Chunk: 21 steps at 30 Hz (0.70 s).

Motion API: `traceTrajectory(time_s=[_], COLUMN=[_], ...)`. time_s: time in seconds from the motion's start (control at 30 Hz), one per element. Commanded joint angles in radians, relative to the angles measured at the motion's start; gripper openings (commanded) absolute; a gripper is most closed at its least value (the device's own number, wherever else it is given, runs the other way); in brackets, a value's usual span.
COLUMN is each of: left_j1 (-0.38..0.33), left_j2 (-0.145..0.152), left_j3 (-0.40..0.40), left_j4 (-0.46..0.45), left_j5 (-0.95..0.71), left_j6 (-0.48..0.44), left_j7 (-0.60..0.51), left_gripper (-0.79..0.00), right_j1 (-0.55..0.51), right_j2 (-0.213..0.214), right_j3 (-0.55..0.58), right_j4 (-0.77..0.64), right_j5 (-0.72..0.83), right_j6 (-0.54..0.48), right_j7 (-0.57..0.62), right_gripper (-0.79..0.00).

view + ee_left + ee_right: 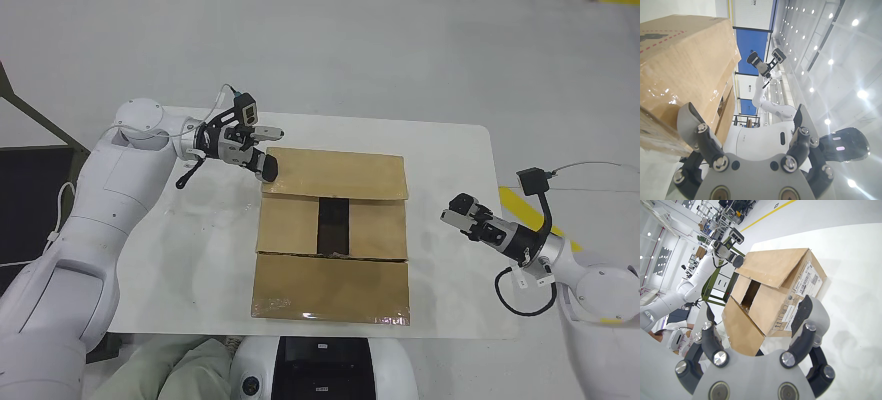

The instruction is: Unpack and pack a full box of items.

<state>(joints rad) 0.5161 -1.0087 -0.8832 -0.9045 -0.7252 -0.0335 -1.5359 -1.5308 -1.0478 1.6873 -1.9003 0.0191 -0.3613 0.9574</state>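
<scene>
A brown cardboard box [372, 232] stands in the middle of the white table [450, 150]. Its two long flaps lie almost flat, and the short inner flaps leave a dark gap [333, 227] between them. My left gripper [262, 148] is open at the box's far left corner, with one finger [689, 115] against the far flap's edge [696, 62]. My right gripper [460, 214] is open above the table to the right of the box [772, 275], apart from it and facing its labelled side [806, 281].
Bare table surface lies on both sides of the box and beyond it. A dark green metal frame [715, 291] stands off the table's left side. The near flap [330, 290] reaches close to the table's front edge.
</scene>
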Motion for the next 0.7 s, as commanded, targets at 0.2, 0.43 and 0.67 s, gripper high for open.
traceTrajectory(time_s=[0.2, 0.43, 0.67], left_j1=[0.0, 0.0, 0.0], left_j2=[0.0, 0.0, 0.0], left_j3=[0.0, 0.0, 0.0], left_j4=[0.0, 0.0, 0.0], left_j5=[0.0, 0.0, 0.0], left_j6=[0.0, 0.0, 0.0], left_j7=[0.0, 0.0, 0.0], left_gripper=[0.0, 0.0, 0.0], right_j1=[0.0, -0.003, -0.057], right_j2=[0.0, 0.002, 0.012], right_j3=[0.0, -0.004, 0.02], right_j4=[0.0, -0.01, -0.02], right_j5=[0.0, -0.019, 0.076], right_j6=[0.0, 0.047, 0.078], right_j7=[0.0, -0.005, 0.082], right_gripper=[0.0, 0.0, 0.0])
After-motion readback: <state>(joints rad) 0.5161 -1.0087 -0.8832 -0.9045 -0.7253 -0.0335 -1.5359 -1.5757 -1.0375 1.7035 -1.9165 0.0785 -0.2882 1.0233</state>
